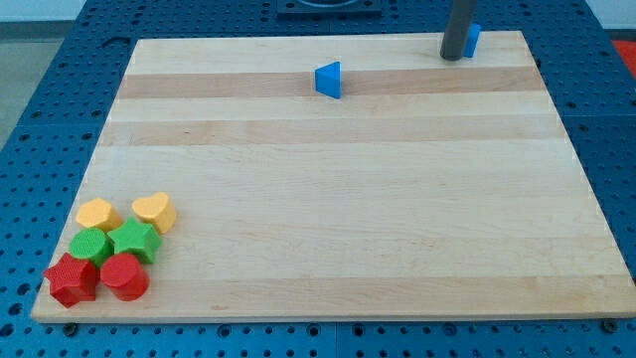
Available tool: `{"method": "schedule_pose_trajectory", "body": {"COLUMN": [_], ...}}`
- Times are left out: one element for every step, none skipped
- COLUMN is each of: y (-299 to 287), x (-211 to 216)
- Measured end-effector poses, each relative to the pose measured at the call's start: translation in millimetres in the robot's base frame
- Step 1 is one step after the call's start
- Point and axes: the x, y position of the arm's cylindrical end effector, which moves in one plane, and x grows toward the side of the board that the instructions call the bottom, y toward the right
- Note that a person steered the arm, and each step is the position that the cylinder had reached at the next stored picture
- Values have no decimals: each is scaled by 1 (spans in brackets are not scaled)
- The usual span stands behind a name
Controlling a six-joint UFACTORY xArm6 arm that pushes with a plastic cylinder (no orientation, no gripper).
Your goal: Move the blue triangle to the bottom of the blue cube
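No readable writing anywhere; at the lower left of the pale wooden board (328, 199) sit a yellow hexagon (98, 213), yellow heart (155, 211), two green blocks (116, 242) and two red ones (97, 277), their shapes hard to pin down. Upper middle is the blue triangle (329, 80), well apart from everything. At the upper right, my tip (453, 57), a plain dark rod with no jaws holding nothing, mostly hides the blue cube (472, 40) right behind it.
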Motion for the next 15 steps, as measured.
{"method": "schedule_pose_trajectory", "body": {"y": [-23, -77, -145, -212, -233, -208, -116, -49, -41, -36, -36, -31, 4, 30, 31], "x": [52, 89, 114, 111, 75, 50, 33, 25, 25, 25, 32, 42, 38, 27, 29]}}
